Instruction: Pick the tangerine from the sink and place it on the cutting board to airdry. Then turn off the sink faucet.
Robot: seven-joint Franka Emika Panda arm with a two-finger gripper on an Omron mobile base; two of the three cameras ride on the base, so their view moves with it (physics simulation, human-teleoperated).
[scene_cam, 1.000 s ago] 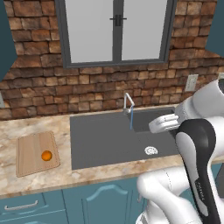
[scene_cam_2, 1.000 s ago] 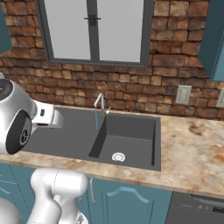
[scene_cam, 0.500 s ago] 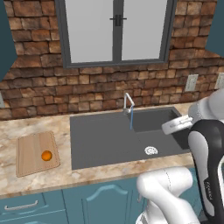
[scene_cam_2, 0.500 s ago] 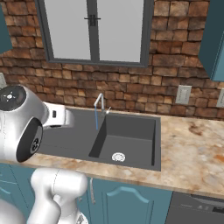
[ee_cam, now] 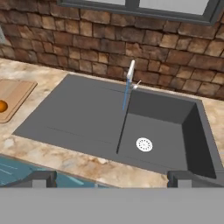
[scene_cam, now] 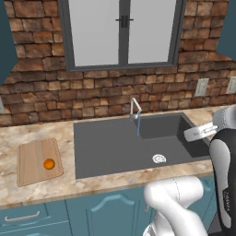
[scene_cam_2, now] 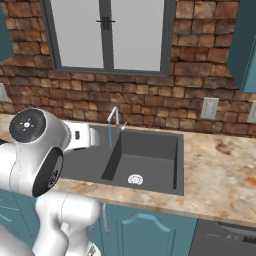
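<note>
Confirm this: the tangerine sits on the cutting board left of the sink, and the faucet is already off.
Wrong on the faucet. The tangerine does sit on the cutting board left of the sink, but the faucet is on: the left base view shows a thin blue stream falling from its spout into the basin, and the hand view shows it too.

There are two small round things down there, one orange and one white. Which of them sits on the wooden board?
The orange one, the tangerine, lies on the cutting board left of the sink. The white perforated drain is in the basin floor.
</note>
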